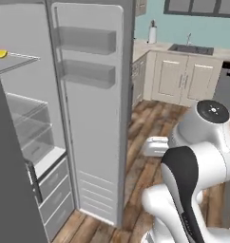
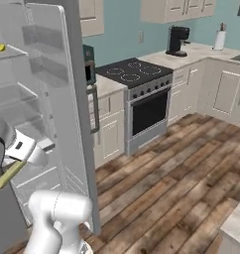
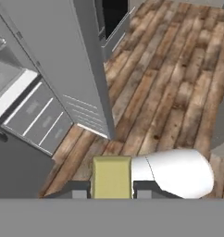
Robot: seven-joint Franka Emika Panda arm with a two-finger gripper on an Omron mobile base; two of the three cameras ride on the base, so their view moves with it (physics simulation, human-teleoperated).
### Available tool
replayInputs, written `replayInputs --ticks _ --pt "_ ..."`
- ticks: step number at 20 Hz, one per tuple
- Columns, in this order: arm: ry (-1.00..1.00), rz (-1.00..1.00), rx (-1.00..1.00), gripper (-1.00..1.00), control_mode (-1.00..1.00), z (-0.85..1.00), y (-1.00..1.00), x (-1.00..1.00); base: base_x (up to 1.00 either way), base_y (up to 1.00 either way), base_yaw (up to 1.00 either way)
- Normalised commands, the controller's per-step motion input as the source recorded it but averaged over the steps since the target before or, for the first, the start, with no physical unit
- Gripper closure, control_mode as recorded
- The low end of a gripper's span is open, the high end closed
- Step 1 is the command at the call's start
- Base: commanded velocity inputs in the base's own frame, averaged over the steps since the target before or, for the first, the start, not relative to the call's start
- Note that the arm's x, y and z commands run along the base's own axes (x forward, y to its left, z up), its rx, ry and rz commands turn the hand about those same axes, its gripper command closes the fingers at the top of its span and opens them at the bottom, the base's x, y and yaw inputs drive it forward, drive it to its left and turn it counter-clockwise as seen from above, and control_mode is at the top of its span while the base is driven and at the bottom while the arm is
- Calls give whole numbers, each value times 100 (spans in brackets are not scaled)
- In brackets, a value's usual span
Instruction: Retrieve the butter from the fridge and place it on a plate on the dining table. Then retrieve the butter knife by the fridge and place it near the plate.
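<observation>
Between your fingers (image 3: 112,192) sat the butter (image 3: 112,177), clamped endwise, seemingly for carrying clear of the fridge (image 1: 91,118), whose door stood open beside it.

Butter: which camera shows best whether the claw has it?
The hand view: the butter sits square between the claw's two dark tips, clamped on both sides. The right base view shows just a slanted olive end of it at the left edge. In the left base view I cannot make it out.
</observation>
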Motion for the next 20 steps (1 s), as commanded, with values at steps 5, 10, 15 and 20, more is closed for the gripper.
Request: replayInputs --ticks 5,10,15,20 --pt "0 0 0 100 100 0 0 0 -45 -25 -71" --pt "0 0 0 100 100 0 0 0 -31 -20 -74" --pt "0 0 0 100 100 0 0 0 -19 -49 -59" --pt "0 0 0 100 100 0 0 0 -9 -70 -50"
